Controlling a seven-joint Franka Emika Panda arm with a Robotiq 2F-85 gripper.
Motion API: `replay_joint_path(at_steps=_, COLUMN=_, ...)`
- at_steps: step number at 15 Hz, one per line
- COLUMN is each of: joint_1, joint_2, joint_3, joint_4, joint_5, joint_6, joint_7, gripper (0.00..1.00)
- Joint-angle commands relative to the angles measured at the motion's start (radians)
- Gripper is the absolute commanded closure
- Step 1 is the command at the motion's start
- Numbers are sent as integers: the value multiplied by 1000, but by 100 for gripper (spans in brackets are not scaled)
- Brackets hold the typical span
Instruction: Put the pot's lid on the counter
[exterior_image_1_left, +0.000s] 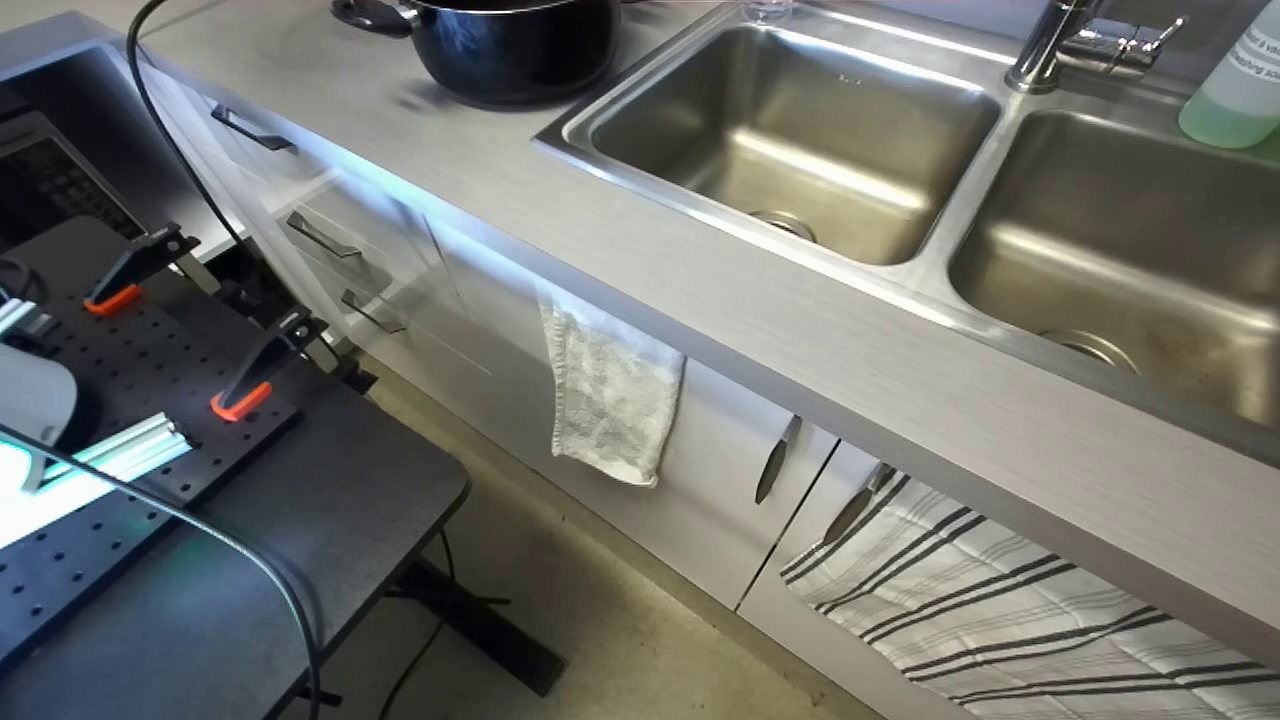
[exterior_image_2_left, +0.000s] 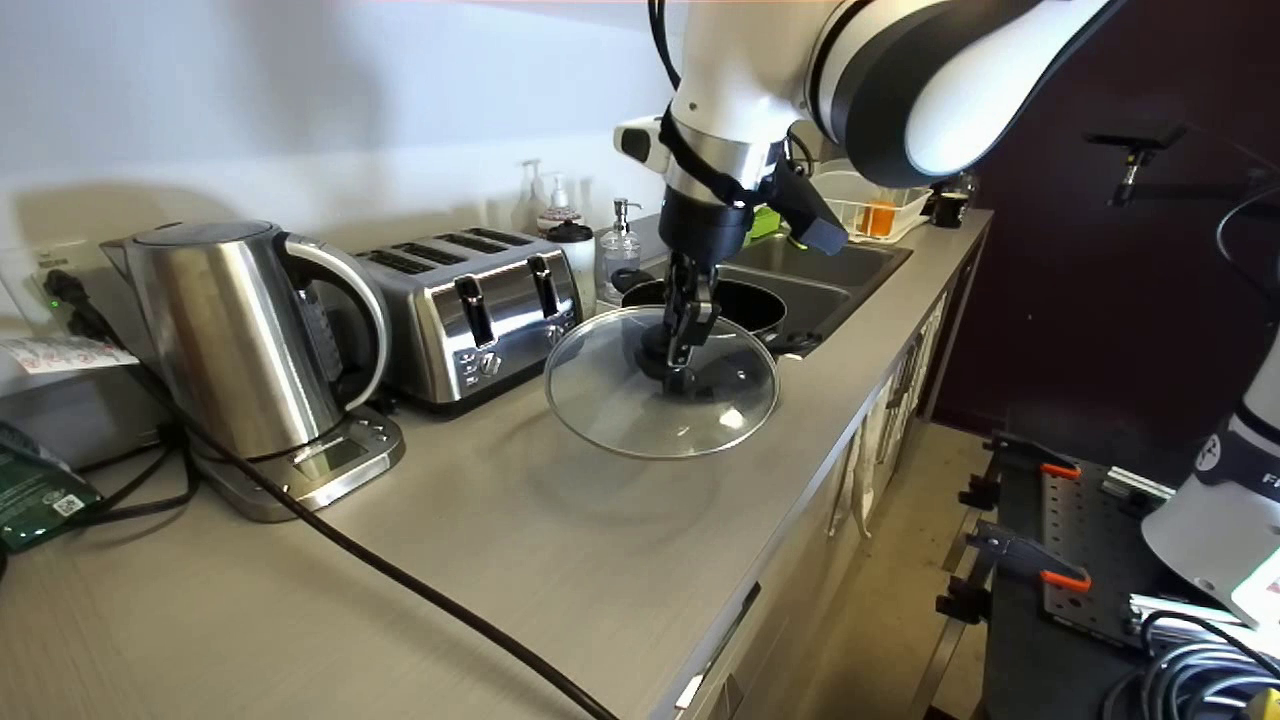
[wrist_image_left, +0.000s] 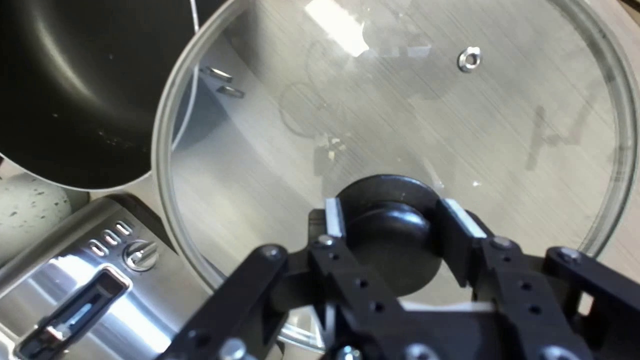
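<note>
Q. How is the counter (exterior_image_2_left: 560, 560) best approached?

A. By a level descent, clear of the cooking pot (exterior_image_1_left: 516, 52); the glass lid (wrist_image_left: 400, 125) is over the counter beside it, the gripper (wrist_image_left: 397, 225) clenching its knob (wrist_image_left: 392, 250) between its jaws. Release only at full contact.

Q. Counts?

A. One counter, two sink basins (exterior_image_1_left: 800, 110), one cooking pot, one glass lid, one knob.

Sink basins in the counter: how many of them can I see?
2: in an exterior view, one basin is beside the pot, and the other basin is farther along, near the bottle. No others show.
</note>
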Motion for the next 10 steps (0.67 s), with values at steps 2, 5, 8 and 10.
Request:
replay_joint_path(at_steps=2, joint_1=49, joint_2=82, joint_3=9, joint_4=70, joint_5=-97, joint_6=-39, joint_7=49, gripper=77)
replay_joint_path(at_steps=5, joint_1=67, joint_2=139, joint_3=1, joint_4=104, joint_5=-87, joint_6=-47, joint_7=28, gripper=77)
replay_joint_path(at_steps=8, joint_1=68, joint_2=204, joint_3=-11, joint_4=147, joint_5=-65, joint_6=-62, joint_7=8, gripper=77)
replay_joint_path(at_steps=10, joint_1=62, joint_2=243, joint_3=-19, joint_4=173, joint_5=-44, joint_6=-71, joint_7=-10, gripper=77)
